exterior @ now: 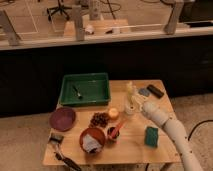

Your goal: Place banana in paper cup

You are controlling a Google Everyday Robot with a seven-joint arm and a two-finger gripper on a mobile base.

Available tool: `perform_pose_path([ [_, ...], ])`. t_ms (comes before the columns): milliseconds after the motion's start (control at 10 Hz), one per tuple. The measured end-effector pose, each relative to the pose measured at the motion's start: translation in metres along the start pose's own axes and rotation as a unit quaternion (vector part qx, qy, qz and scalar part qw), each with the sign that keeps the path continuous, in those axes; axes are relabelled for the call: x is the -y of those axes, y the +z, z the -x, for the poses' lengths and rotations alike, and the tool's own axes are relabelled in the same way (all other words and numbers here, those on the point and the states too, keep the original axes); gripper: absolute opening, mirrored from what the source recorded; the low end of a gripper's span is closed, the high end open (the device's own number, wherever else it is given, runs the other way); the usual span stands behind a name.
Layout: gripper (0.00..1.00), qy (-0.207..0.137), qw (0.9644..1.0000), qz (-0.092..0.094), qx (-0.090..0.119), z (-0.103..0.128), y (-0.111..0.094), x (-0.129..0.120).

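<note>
Standing near-vertical right of centre on the table (131, 145), the banana (131, 91) looked slim and pale yellow, its lower end at the mouth of the cup (129, 109). The hand (139, 105) sat just right of that lower end. Whether it was clamped on the banana could not be told.

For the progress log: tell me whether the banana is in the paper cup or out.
Apparently in: the banana stands upright, lower end meeting the paper cup, with the gripper beside it.
</note>
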Motion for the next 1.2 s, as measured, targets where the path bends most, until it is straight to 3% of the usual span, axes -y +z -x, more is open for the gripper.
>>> perform_pose_path([
  [400, 0.79, -0.018, 0.9998, 0.000, 0.005, 0.0012, -0.0005, 0.0009],
  [700, 0.80, -0.026, 0.9996, 0.003, 0.006, 0.0021, -0.0011, -0.0011],
  [1200, 0.80, -0.027, 0.9995, 0.007, -0.014, -0.0063, -0.0026, -0.0038],
])
